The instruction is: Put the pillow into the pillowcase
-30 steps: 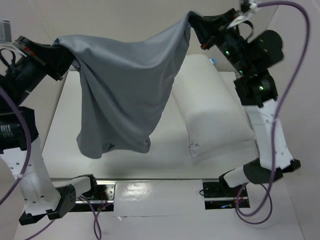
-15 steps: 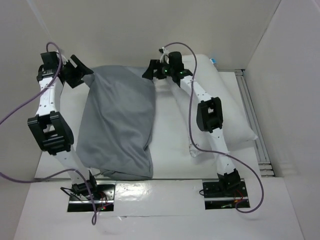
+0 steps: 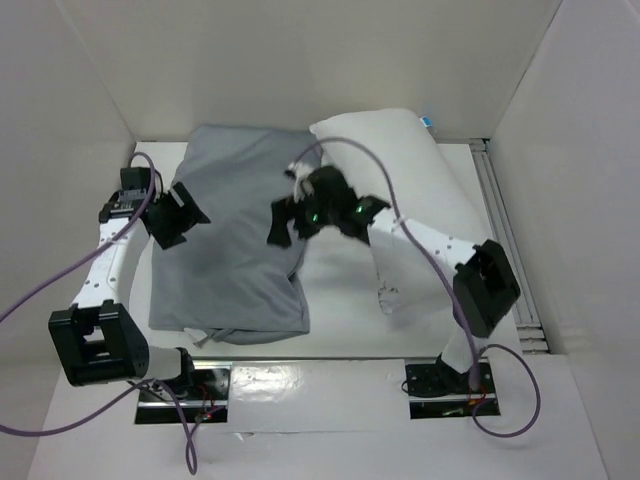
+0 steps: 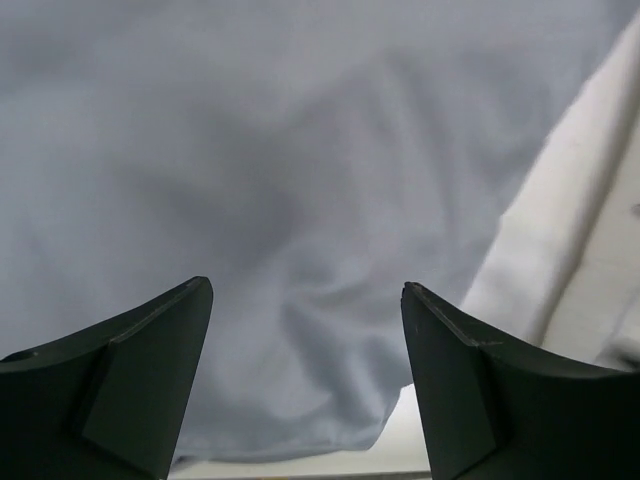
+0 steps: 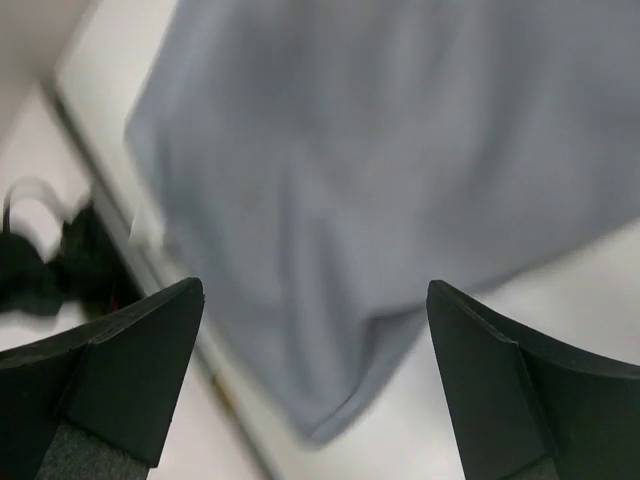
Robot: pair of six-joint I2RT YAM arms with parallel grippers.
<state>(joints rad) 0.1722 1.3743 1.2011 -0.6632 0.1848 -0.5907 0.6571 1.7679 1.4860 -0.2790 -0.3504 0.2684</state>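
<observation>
The blue-grey pillowcase (image 3: 235, 250) lies spread and wrinkled on the left half of the table. To its right lies the plump white pillow (image 3: 405, 180), its far left corner touching the pillowcase. Over the pillowcase's left edge hangs my left gripper (image 3: 186, 215), open. My right gripper (image 3: 287, 222) hovers open over its right edge. In the left wrist view the jaws (image 4: 305, 290) stand wide apart above the pillowcase (image 4: 250, 180), with the pillow (image 4: 570, 250) at the right. The right wrist view shows open jaws (image 5: 313, 288) above the pillowcase (image 5: 350, 170), nothing between them.
White walls close in the table on the left, back and right. A metal rail (image 3: 505, 240) runs along the right side. Purple cables (image 3: 60, 290) loop off both arms. The arm base plates (image 3: 440, 385) sit at the near edge.
Both grippers have opened and let go of the pillowcase, which dropped from being held up in the air to lying on the table. Both arms have come down over it.
</observation>
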